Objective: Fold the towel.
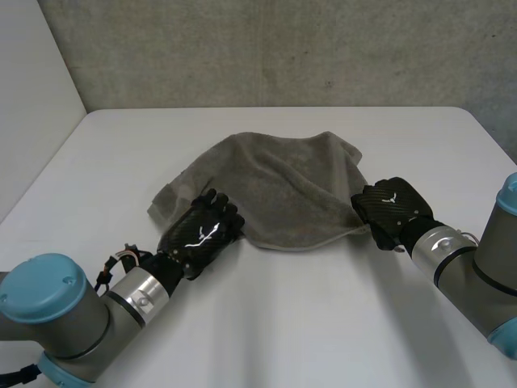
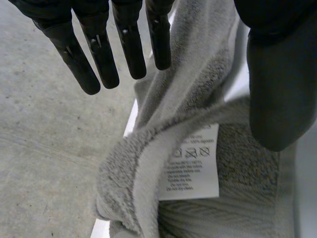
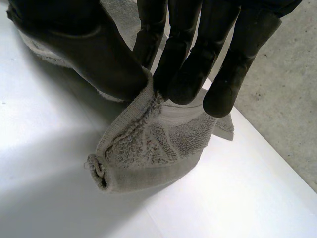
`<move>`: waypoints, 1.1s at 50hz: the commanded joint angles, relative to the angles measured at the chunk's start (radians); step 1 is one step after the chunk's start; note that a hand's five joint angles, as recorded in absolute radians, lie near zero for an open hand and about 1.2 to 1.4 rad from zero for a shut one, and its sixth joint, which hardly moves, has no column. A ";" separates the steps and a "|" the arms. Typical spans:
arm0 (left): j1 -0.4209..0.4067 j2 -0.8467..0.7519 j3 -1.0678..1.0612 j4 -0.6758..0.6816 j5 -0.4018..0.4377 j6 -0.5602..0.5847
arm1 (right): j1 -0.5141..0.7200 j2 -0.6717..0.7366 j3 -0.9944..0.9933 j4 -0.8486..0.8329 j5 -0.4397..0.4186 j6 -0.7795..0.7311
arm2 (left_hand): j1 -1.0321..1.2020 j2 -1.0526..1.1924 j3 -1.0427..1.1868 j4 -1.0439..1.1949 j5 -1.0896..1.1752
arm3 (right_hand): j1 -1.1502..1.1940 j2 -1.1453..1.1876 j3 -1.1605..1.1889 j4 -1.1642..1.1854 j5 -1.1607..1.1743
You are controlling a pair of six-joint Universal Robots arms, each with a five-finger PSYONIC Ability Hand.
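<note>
A grey towel point(image 1: 271, 186) lies rumpled in the middle of the white table point(image 1: 323, 323). My left hand point(image 1: 202, 230) rests at its near left corner. In the left wrist view that hand point(image 2: 131, 44) is open: the fingers are straight and the thumb stands apart. The towel's corner point(image 2: 198, 114), with its white care label point(image 2: 190, 161), is raised between them. My right hand point(image 1: 392, 210) is at the near right corner. In the right wrist view the right hand point(image 3: 183, 74) pinches the bunched corner of the towel point(image 3: 148, 148) between thumb and fingers.
The table's far edge point(image 1: 275, 109) meets a grey wall just behind the towel. Bare white tabletop spreads in front of both hands and out to either side.
</note>
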 commanded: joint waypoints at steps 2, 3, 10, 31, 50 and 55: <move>0.001 -0.036 0.038 -0.070 -0.010 0.111 | -0.004 0.000 -0.001 0.000 -0.002 -0.002 | 0.081 0.090 0.081 0.082 -0.098 | 0.059 0.068 0.059 0.062 0.053; 0.001 -0.038 0.041 -0.076 -0.010 0.116 | -0.004 0.002 -0.001 0.000 -0.002 -0.002 | 0.125 0.134 0.125 0.126 -0.054 | 0.059 0.068 0.059 0.062 0.053; 0.001 -0.024 0.041 -0.086 -0.010 0.116 | -0.004 0.013 -0.003 0.000 0.004 -0.003 | 0.808 0.817 0.807 0.809 0.629 | 0.059 0.068 0.059 0.062 0.053; 0.082 0.346 0.070 0.017 -0.372 -0.476 | -0.165 -0.202 -0.167 0.279 0.023 0.112 | 0.868 0.877 0.868 0.869 0.689 | 0.059 0.068 0.059 0.062 0.053; 0.126 0.496 0.035 -0.441 -0.453 -0.751 | -0.198 -0.339 -0.304 0.693 -0.015 -0.107 | 0.868 0.877 0.868 0.869 0.689 | 0.059 0.068 0.059 0.062 0.053; 0.125 0.402 0.138 -0.514 -0.464 -0.751 | -0.181 -0.242 -0.353 0.689 -0.011 -0.121 | 0.868 0.877 0.868 0.869 0.689 | 0.059 0.068 0.059 0.062 0.053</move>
